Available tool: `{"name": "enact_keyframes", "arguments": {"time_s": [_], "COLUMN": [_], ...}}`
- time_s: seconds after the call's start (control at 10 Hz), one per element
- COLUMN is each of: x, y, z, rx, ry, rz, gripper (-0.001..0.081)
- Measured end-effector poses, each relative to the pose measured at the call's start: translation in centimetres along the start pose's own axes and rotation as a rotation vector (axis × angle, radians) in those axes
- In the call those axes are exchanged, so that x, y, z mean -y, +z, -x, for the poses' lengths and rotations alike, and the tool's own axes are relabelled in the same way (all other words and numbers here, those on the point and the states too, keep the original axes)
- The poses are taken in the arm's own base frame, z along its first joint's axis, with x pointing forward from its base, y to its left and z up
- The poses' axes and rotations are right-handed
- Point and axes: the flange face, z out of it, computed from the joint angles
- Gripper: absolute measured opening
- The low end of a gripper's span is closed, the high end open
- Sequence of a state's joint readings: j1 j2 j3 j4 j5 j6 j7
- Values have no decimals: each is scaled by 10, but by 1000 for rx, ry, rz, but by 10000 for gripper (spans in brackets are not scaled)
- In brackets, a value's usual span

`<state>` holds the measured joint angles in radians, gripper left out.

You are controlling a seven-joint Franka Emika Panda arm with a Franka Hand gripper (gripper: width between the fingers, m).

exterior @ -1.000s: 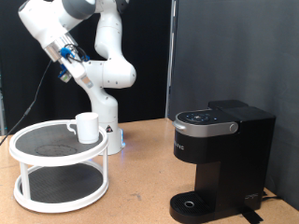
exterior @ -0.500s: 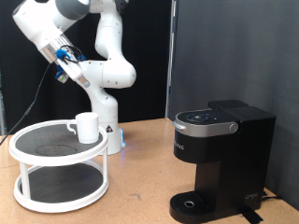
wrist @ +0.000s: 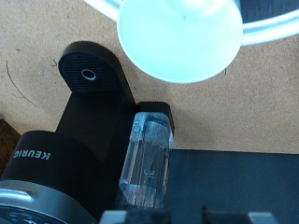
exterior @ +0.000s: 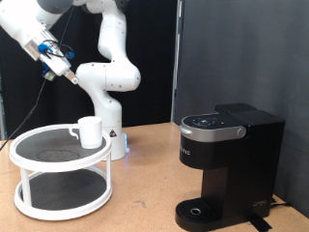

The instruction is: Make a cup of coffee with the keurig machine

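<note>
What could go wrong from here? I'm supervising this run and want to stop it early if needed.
The cup stands near the rim of the white rack, on its top tier; a careless approach could push it off. The gripper hangs high above, so a long descent may drift off target.

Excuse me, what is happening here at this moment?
A white robot arm is raised high at the exterior view's top left, with its tool holding nothing visible. The cup stands on the upper shelf of a white two-level rack. The keurig machine sits at the right, lid closed, drip base bare.
</note>
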<state>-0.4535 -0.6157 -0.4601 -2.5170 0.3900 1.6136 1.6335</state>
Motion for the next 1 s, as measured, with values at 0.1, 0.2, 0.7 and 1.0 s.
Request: {"name": "enact_keyframes", "arguments": {"time_s": [0.1,0.2,0.7,1.0], "x": [2,4,15,29], "y": [-3,-4,9,40], "z": [-2,-3,-18,-37], "rx": [-10,-19,-80,-102], "ry": [2,2,17,24], "rz": [-4,-6,-54,-82], "gripper": [0,0,0,122]}}
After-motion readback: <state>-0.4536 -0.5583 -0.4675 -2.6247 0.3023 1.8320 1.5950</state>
